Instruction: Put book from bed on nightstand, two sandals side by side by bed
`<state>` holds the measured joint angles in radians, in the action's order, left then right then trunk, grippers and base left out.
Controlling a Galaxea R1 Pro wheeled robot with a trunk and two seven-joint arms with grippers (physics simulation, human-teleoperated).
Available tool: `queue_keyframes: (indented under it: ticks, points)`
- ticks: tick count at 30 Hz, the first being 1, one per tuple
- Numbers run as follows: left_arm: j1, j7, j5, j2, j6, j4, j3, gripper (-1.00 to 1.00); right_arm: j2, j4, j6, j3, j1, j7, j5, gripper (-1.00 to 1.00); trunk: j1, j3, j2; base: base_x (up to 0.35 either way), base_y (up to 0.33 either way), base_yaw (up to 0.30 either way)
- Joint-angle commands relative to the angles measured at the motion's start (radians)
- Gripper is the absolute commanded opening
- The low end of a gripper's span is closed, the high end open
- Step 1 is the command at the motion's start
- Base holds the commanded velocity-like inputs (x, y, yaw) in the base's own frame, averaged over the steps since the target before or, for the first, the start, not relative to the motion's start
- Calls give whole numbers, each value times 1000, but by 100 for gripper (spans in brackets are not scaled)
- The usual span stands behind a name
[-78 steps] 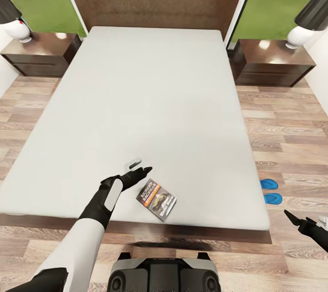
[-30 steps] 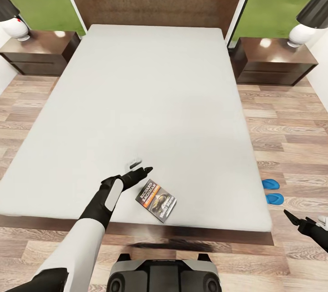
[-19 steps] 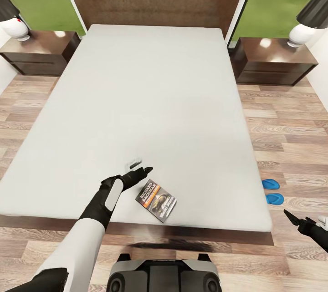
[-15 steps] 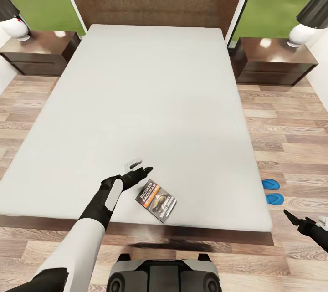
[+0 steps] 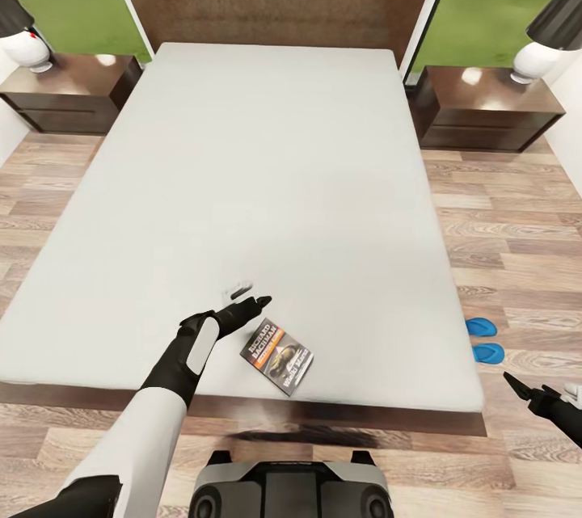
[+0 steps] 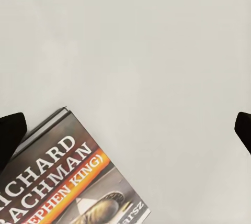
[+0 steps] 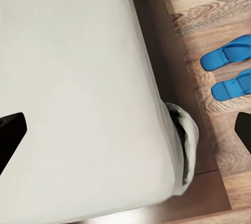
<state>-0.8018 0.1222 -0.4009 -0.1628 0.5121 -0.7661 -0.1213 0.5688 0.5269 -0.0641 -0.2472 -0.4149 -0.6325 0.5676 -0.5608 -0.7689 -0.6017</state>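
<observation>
- The book lies flat on the bed, near the foot edge of the pale grey mattress, cover up; in the left wrist view its white title lettering and orange band are readable
- The left gripper hovers just beside the book's upper corner, over the mattress; its fingers stand wide apart and hold nothing; one dark fingertip sits close to the book's corner
- A small pale object shows just beyond the left gripper; what it is cannot be told
- The two sandals lie side by side on the wood floor next to the bed's right side; bright blue
- The right gripper hangs over the floor near the sandals; fingers spread wide, empty
- A nightstand stands at each side of the headboard; the other at the left; each bears a white lamp
</observation>
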Motion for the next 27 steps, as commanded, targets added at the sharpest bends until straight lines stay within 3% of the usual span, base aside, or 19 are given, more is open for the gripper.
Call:
queue_keyframes:
  ticks: [1,27]
  points:
    - [0,4,-3,-1,8,-1,-6,100,0,-2,0,0,-1,-6,6,100,-4,-4,-8,0,0,0]
    - [0,4,-3,-1,8,-1,-6,100,-1,-2,0,0,-1,-5,6,100,-16,-13,-29,0,0,0]
